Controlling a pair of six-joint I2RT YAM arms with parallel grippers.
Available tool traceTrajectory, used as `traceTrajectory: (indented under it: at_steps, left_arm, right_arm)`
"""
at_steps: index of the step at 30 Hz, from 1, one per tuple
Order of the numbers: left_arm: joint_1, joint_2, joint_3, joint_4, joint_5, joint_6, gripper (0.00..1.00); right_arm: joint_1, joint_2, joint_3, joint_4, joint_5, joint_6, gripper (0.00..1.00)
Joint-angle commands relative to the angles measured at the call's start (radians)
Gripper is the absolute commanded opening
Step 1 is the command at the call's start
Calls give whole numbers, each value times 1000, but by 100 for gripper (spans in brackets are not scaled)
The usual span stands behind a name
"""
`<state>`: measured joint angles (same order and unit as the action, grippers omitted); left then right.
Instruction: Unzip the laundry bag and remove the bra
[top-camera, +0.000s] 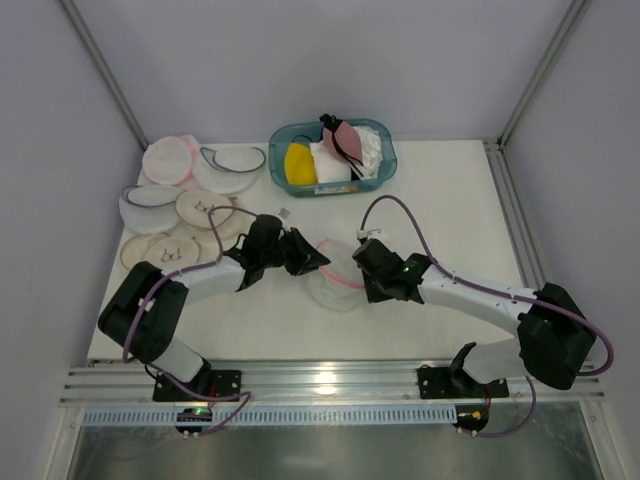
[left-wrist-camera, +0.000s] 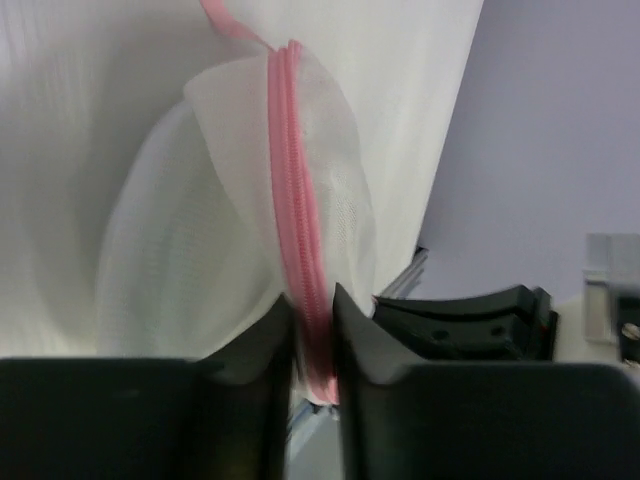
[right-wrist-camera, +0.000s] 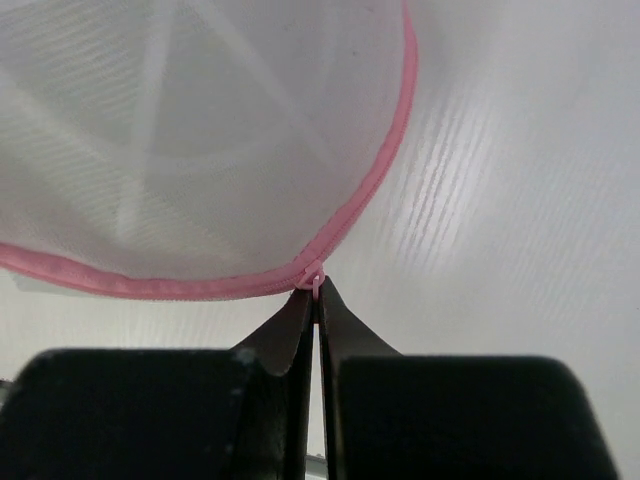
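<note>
The left tool (left-wrist-camera: 313, 330) was clenched on the pink zipper rim (left-wrist-camera: 300, 230) of the laundry bag (top-camera: 336, 278), the right tool (right-wrist-camera: 316, 305) pinched shut on its zipper pull (right-wrist-camera: 314, 276), with the bag between them at the middle of the counter (top-camera: 450, 200). Unzipping seemed in hand: next the right tool would need to draw the pull along the rim while the left anchored it. The bra could not be made out through the mesh.

A robot lab cell: plain grey walls (top-camera: 300, 60) enclose a white table (top-camera: 460, 200) edged by an aluminium rail (top-camera: 330, 383).
</note>
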<state>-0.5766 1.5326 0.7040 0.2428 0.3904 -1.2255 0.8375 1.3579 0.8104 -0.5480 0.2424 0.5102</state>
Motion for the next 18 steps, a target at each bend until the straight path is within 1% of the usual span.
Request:
traceTrajectory:
  at_steps: [1, 2, 3, 4, 5, 6, 7, 9, 10, 11, 13, 15, 17, 18]
  left_arm:
    - [27, 81, 63, 36, 59, 70, 21]
    - [30, 95, 64, 44, 65, 66, 42]
    - [32, 106, 61, 59, 68, 58, 54]
    - [34, 115, 49, 81, 61, 51, 63]
    - [34, 112, 37, 90, 54, 37, 77]
    - [34, 107, 25, 102, 47, 29, 82]
    - [34, 97, 11, 108, 19, 23, 91]
    - [34, 40, -23, 87, -11, 20, 97]
    - [34, 15, -32, 51, -43, 21, 99]
    - [34, -39, -50, 30, -60, 23, 99]
    - [32, -100, -73, -2, -84, 8, 99]
    - [32, -185, -99, -66, -105, -12, 99]
    - [31, -238, -115, -138, -117, -22, 100]
    - [29, -293, -130, -160, -122, -28, 99]
  right_arm:
    - [0, -84, 23, -47, 72, 5, 4]
    - [0, -94, 23, -50, 74, 4, 4]
    - [0, -100, 23, -55, 74, 2, 4]
    - [-1, -108, 23, -58, 75, 4, 4]
    - [0, -118, 23, -59, 74, 2, 4]
    - [0, -121, 23, -61, 74, 2, 4]
    - [-1, -125, 23, -61, 71, 2, 4]
    - [0, -128, 21, -59, 66, 2, 4]
    - [0, -128, 21, -59, 63, 2, 4]
    - [0, -129, 21, -53, 58, 1, 4]
    - [0, -128, 18, -46, 29, -2, 4]
    - [0, -134, 9, -14, -12, -10, 4]
    - [-1, -140, 1, 29, -101, -24, 4]
    - [0, -144, -8, 46, -133, -27, 4]
